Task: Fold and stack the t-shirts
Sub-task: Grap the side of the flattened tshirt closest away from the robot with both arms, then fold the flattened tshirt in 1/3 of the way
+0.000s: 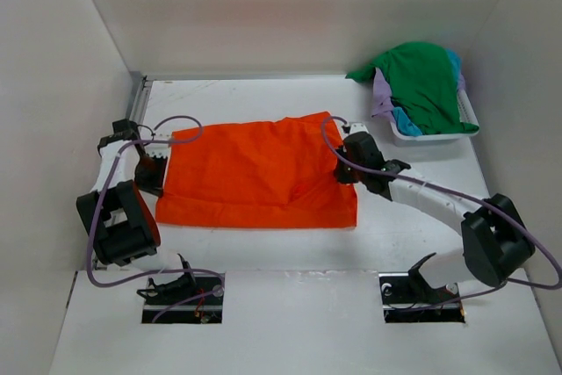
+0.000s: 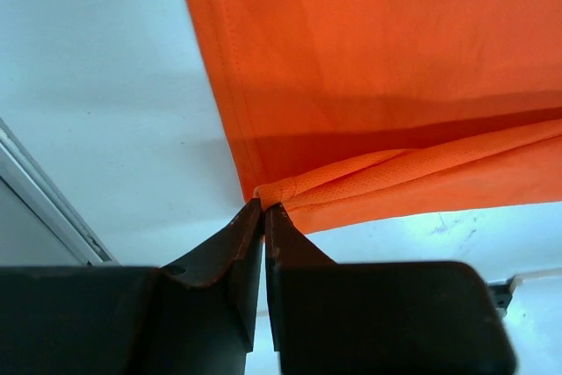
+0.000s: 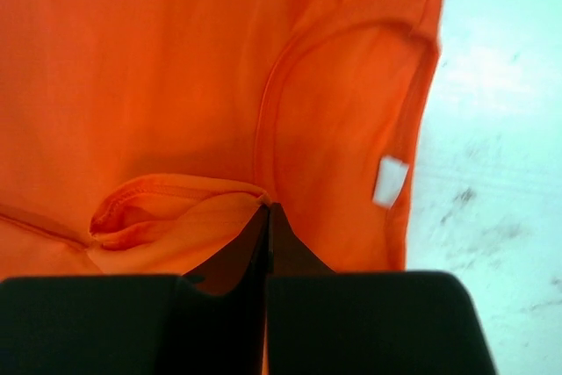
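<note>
The orange t-shirt (image 1: 255, 173) lies spread across the middle of the table, partly folded. My left gripper (image 1: 156, 164) is at its left edge, shut on a bunched corner of the orange cloth (image 2: 281, 191). At the shirt's right edge, near the collar, my right gripper (image 1: 344, 164) is shut on a sleeve hem (image 3: 176, 204); the collar with its white label (image 3: 389, 180) lies just beyond the jaws. The green t-shirt (image 1: 421, 81) is heaped over the teal (image 1: 406, 122) and lavender (image 1: 380, 94) ones at the back right.
A white lattice basket (image 1: 439, 133) at the back right holds the heaped shirts. White walls close the table on the left, back and right. Both arm bases sit at the near edge.
</note>
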You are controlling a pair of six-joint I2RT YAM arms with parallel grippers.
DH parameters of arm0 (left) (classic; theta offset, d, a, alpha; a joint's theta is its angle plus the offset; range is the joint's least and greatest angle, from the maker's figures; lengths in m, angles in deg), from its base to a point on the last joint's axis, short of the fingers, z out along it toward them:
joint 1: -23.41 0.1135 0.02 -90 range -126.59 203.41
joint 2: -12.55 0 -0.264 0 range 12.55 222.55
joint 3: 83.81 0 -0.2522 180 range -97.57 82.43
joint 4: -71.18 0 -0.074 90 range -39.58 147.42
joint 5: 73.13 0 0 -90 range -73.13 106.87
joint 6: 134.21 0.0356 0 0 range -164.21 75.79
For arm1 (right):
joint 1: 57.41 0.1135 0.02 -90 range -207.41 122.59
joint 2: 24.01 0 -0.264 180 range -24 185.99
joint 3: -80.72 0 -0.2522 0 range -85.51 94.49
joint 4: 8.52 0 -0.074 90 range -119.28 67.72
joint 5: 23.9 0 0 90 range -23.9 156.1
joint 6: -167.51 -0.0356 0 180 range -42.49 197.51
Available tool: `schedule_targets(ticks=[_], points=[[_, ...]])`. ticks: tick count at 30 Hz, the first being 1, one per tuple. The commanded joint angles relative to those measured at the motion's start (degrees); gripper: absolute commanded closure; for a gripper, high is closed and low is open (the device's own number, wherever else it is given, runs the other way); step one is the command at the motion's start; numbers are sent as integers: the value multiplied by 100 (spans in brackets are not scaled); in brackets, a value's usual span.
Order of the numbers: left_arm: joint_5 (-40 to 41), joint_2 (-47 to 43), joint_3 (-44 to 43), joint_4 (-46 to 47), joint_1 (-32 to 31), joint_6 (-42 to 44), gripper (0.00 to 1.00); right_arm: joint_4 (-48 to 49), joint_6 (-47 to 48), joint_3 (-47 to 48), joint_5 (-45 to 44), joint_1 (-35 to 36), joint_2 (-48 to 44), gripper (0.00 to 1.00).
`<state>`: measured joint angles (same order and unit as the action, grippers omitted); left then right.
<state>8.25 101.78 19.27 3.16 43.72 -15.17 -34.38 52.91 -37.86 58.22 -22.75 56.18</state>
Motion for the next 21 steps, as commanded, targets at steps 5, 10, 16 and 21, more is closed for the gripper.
schedule_targets(ticks=[5,10,16,21], points=[[62,-134,49,407,197,-416,97,858,368,472,-3,-218,384,100],[264,-108,295,627,162,-434,97,1025,438,630,84,-411,709,100],[344,6,348,812,135,-566,97,1104,500,876,155,-596,1095,100],[352,129,216,786,82,-627,86,973,527,1193,322,-692,1526,85]])
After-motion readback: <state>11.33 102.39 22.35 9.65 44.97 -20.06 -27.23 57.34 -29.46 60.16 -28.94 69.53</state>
